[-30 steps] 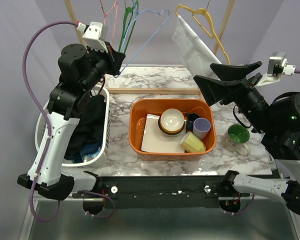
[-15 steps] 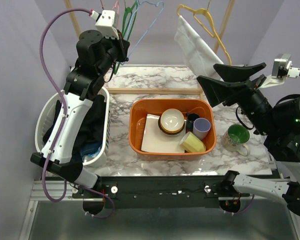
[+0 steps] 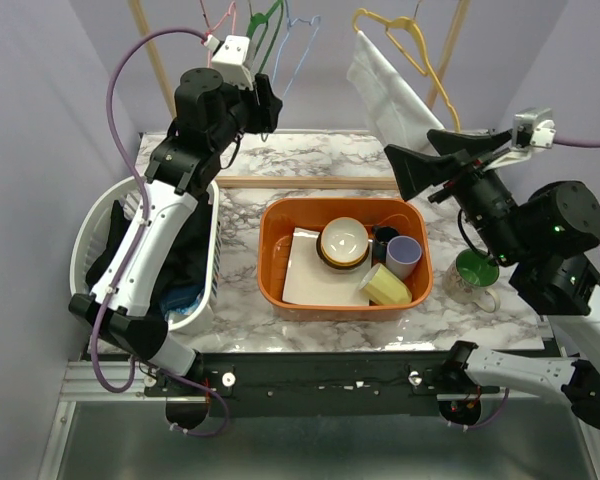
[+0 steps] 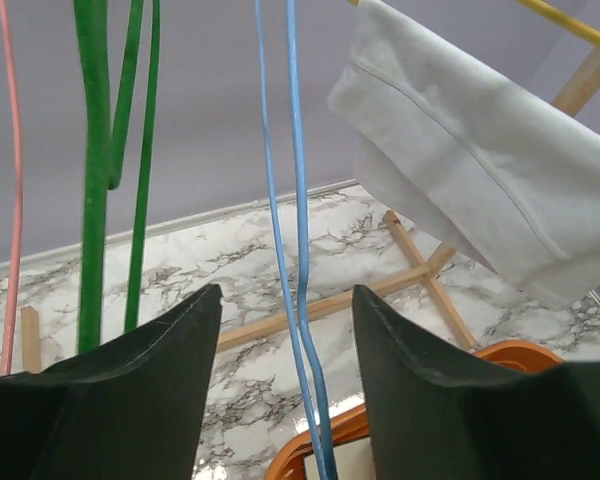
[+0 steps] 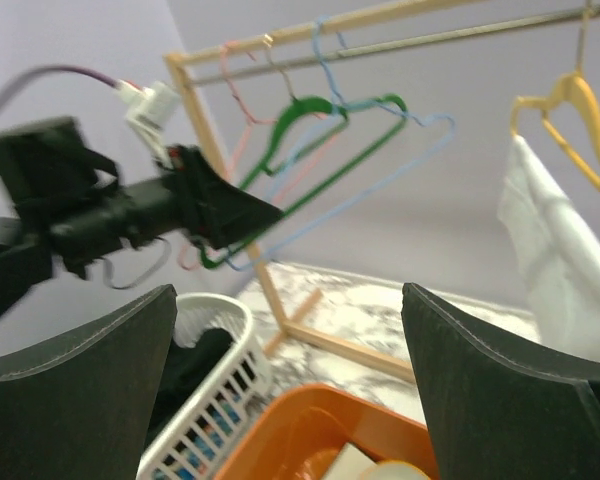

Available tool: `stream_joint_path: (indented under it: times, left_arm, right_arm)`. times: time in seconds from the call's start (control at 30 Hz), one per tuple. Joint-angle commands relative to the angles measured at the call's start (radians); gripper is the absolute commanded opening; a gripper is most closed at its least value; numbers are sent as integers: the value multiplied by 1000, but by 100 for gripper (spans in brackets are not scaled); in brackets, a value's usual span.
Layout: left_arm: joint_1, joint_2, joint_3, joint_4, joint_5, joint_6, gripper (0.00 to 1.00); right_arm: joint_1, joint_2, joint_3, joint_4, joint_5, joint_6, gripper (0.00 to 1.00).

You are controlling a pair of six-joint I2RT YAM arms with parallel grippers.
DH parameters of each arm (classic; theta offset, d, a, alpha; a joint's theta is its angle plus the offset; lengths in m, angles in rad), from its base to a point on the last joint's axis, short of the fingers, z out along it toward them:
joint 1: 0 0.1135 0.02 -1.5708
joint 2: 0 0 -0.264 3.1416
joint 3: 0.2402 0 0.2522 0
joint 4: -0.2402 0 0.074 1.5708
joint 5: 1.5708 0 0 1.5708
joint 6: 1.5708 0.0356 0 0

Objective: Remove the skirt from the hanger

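Note:
The white skirt (image 3: 383,92) hangs on the yellow hanger (image 3: 404,34) at the right end of the rail; it also shows in the left wrist view (image 4: 460,170) and the right wrist view (image 5: 562,262). My left gripper (image 3: 268,108) is raised among the empty hangers, well left of the skirt. Its jaws are open (image 4: 285,295), and the blue hanger's wires (image 4: 292,200) run between them without touching either finger. My right gripper (image 3: 410,143) stands wide open (image 5: 288,290) just below and in front of the skirt's lower edge, holding nothing.
A green hanger (image 4: 95,150) and a pink hanger (image 4: 15,200) hang left of the blue one. An orange bin (image 3: 270,260) with a bowl and cups sits mid-table. A white laundry basket (image 3: 85,250) of dark clothes stands left, a green mug (image 3: 475,272) right, and the wooden rack base (image 3: 310,182) behind.
My left arm has come down and moved right toward the hangers, and its jaws have gone from shut to open. The blue hanger has swung back to hang upright. The right gripper shifted slightly left.

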Motion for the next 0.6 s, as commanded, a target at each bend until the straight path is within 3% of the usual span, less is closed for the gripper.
stream_joint_path:
  times: [0.0,0.17,0.57]
  left_arm:
    - [-5,-109,-52,44,68,-4,72]
    - [-5,-204,-113,64,88,-36,96]
    - [-5,-431,-315,70,194,-107,99]
  right_arm:
    - [-1,86,88,-135,177,-83,100]
    - [-29,182,199,-189,183,-129,100]
    - [-282,322,394,-388,-50,-72,100]
